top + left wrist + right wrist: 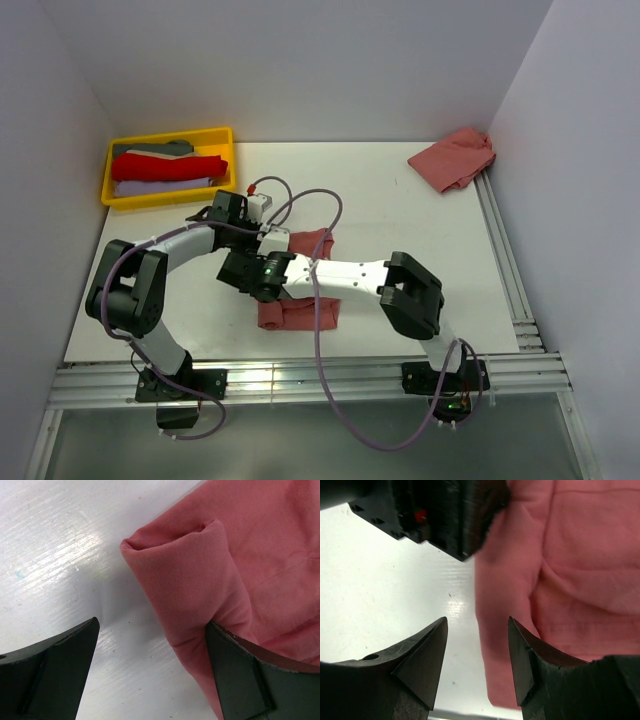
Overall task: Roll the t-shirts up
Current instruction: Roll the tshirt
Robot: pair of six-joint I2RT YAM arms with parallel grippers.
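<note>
The table is white. The tee I am working lies in its middle as a long folded strip, partly under my two forearms. A second tee sits crumpled at the far right corner, well apart from both arms, and I judge it waits its turn. The yellow tray at the far left holds folded red, grey and pale cloths.

My left gripper and right gripper hang close together over the strip's left edge. The right wrist camera shows the dark body of the left one just above its own fingers. Both pairs of fingers stand apart and neither is clamped on anything. On the left, one finger is over bare table and the other sits against the cloth. Between them the tee has a turned-over end with a small open lip. On the right, the fingers straddle the side edge of the tee, with table on one side and cloth on the other.

I judge this to be the very start of the roll: the first turn is barely formed and most of the strip lies flat.

Next, both grippers must come down and pinch that turned edge through all its layers. Then they should carry it over together along the strip. If one side leads, the thin cloth will skew or the loose lip will fall open.
</note>
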